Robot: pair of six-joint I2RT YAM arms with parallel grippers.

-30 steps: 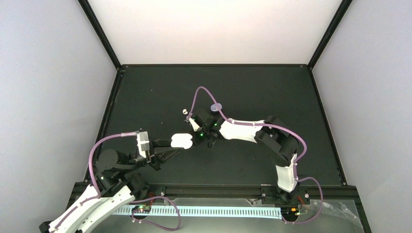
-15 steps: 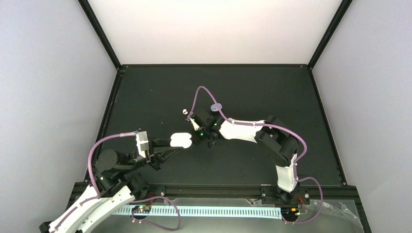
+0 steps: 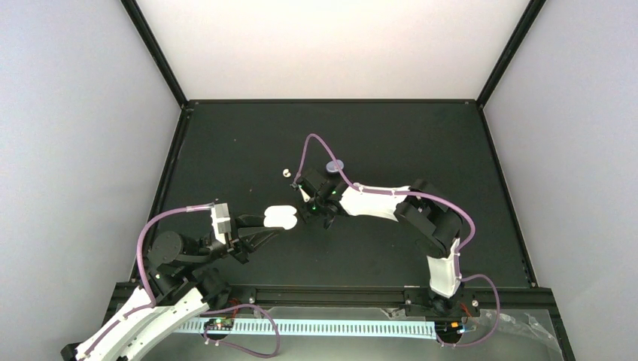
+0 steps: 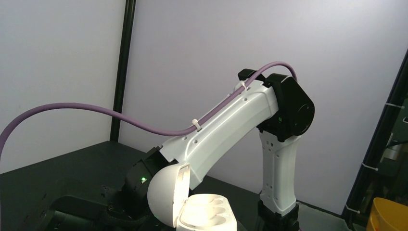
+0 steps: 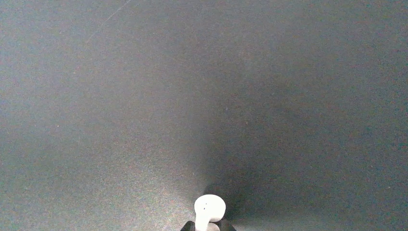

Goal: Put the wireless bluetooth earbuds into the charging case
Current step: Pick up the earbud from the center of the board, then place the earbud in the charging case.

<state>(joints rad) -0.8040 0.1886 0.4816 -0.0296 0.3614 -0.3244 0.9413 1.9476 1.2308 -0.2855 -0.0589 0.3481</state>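
Two-arm insertion, transfer stage. The left pincer (image 3: 265, 223) is gripping, jaws drawn together, the white glossy clamshell charging case (image 3: 281, 218) and is presenting it above the matte black desk (image 3: 391, 135) near the middle. In the left wrist view the domed lid (image 4: 166, 202) is standing open to one side and the moulded tray (image 4: 209, 214) is facing upward. Whether its pale hollows are occupied cannot be told. The right pincer (image 5: 209, 226) is pointing down at the desk, and its black tips appear to be clamped on the stem of a small white rounded plastic earbud (image 5: 209, 209). How firmly they are holding is not evident. The bud's long axis is running out from between the tips, so the bulbous head is projecting beyond them. From above, the case is lying just beside the right pincer, on the robot's left of it, with its long side running roughly left to right. The right arm is therefore the one carrying the part and the left arm the one offering the socket. The coming move is judged to be a lift away to the right, then a turn of the right pincer to face the case. A second small pale bud (image 3: 285, 172) is lying on the desk beyond the case, nearer the right pincer.
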